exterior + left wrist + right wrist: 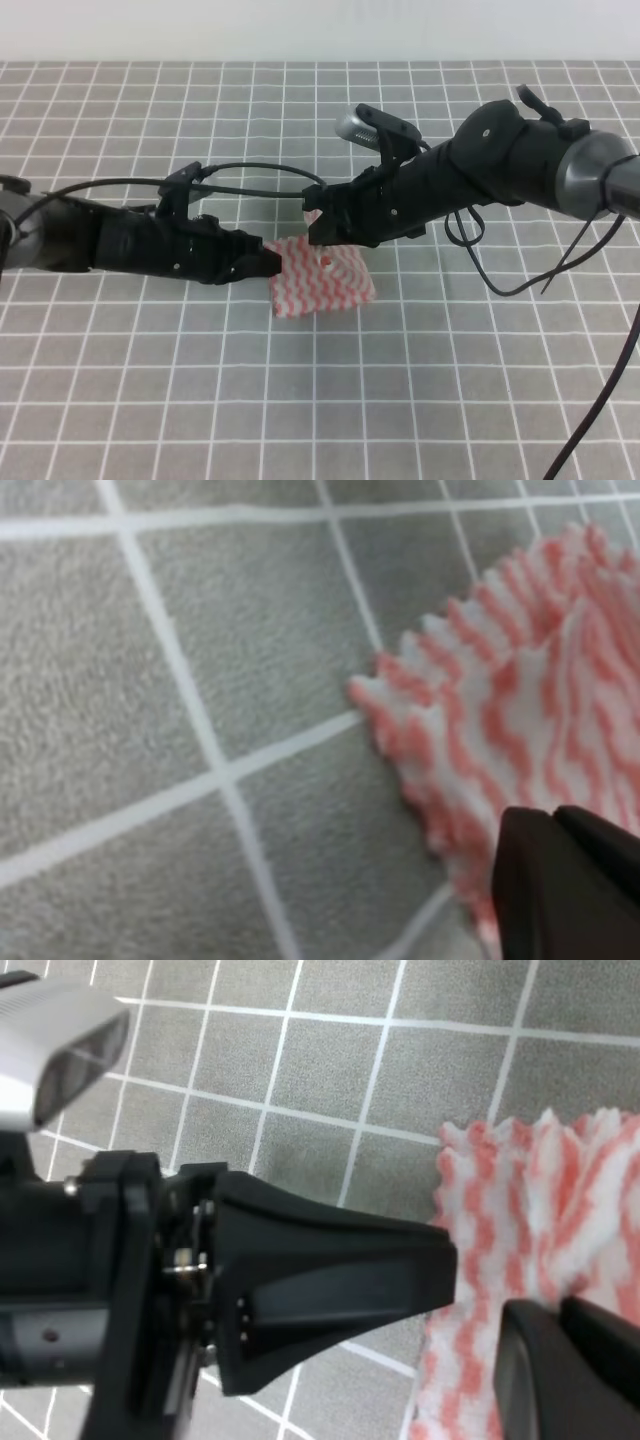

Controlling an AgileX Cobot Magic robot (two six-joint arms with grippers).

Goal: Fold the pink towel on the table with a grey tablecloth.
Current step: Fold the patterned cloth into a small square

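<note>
Towel [322, 279], fuzzy w/ zigzag edges, pinched by both closed tools [272, 262] [318, 228]

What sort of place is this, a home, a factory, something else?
Probably a robot lab or test bench, not a home: two black arms, left gripper and right gripper, meet at a pink towel on a gridded grey tablecloth, against a plain white wall.

I'm seeing bright, even, diffuse light across all views; shadows lying soft and faint under arms. Exterior high view staying sharp, no glare. Left wrist view reading soft, pink towel [520, 700] blurring. Right wrist view blurring on near dark gripper parts.
</note>
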